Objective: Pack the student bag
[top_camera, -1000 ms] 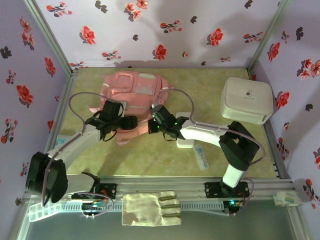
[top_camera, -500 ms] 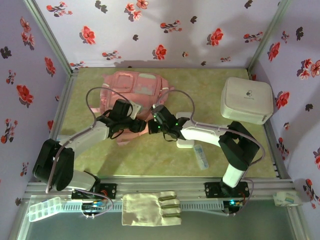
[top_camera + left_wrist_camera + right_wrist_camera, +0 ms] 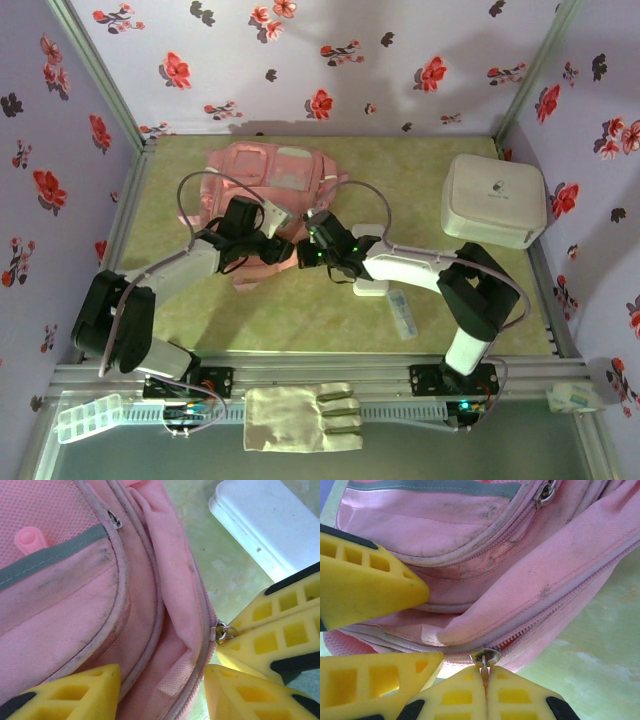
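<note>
Two grippers meet at the soft pink fabric student bag, far back on the green table. The right gripper pinches its metal zipper pull. The left gripper straddles the bag's edge, jaws apart.

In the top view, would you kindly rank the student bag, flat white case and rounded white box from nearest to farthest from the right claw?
1. student bag, its zipper pull pinched in the right claw.
2. flat white case, under the right forearm.
3. rounded white box, far right.
</note>
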You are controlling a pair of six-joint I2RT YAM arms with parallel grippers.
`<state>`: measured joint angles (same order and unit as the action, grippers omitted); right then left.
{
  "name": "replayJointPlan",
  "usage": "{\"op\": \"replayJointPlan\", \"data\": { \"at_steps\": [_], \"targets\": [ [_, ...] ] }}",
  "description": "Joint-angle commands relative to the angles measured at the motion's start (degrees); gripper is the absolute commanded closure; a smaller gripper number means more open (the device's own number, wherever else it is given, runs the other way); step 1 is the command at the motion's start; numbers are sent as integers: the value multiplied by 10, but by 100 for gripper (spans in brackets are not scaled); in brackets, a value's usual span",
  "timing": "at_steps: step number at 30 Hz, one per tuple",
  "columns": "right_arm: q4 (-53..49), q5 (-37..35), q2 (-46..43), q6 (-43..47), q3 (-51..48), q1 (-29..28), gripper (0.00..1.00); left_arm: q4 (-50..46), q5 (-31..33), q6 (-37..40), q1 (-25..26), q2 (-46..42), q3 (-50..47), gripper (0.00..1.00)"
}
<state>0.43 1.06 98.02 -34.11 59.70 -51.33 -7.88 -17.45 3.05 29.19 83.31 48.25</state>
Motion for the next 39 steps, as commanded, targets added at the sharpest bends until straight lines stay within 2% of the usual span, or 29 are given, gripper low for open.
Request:
{"op": "replayJointPlan", "data": {
  "at_steps": [1,6,19,22,33,39],
  "targets": [
    [30,14,-29,-13,-9,6,99,0,-21,29,-4,7,-7,55],
    [36,18,-29,-18,-13,10,99,-25,-31,38,-6,11,-3,60],
    [15,-13,-30,-24,-14,23,100,-28,-31,33,-15,-15,-2,93],
    [3,-26,-29,-20,-15,34,100,-31,-31,30,-17,-26,-3,97],
    [-53,-80,-13,37,20,85,99,-80,-31,16,-19,-66,10,100],
    [-64,-76,17,80,60,134,99,-120,-40,2,-19,-100,26,100]
  ]
}}
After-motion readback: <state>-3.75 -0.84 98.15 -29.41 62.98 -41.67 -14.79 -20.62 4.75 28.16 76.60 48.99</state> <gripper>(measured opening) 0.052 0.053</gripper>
